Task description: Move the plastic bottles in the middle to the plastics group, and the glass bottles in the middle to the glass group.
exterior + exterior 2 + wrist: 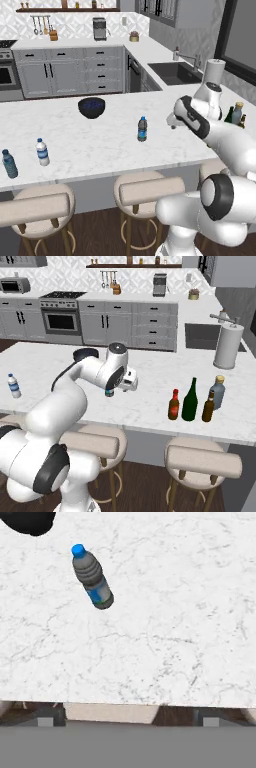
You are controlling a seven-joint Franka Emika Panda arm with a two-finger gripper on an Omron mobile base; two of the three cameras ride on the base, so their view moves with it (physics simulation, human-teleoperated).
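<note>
The dark-labelled bottle [142, 129] stands upright alone mid-tabletop [100, 145], in front of the black bowl [91, 107]. The tool [172, 121] hovers to its right, apart from it, jaws spread wide and empty. Far left of the bowl stand two plastic bottles [42, 152]. Far to its right, the red-capped bottle [174, 405] and green bottle [190, 401] stand beside the amber bottle [208, 407] and grey-blue bottle [217, 392].

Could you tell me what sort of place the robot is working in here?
A home kitchen, rendered: a marble island counter with stools, an oven along the back wall, and a sink with a faucet.
</note>
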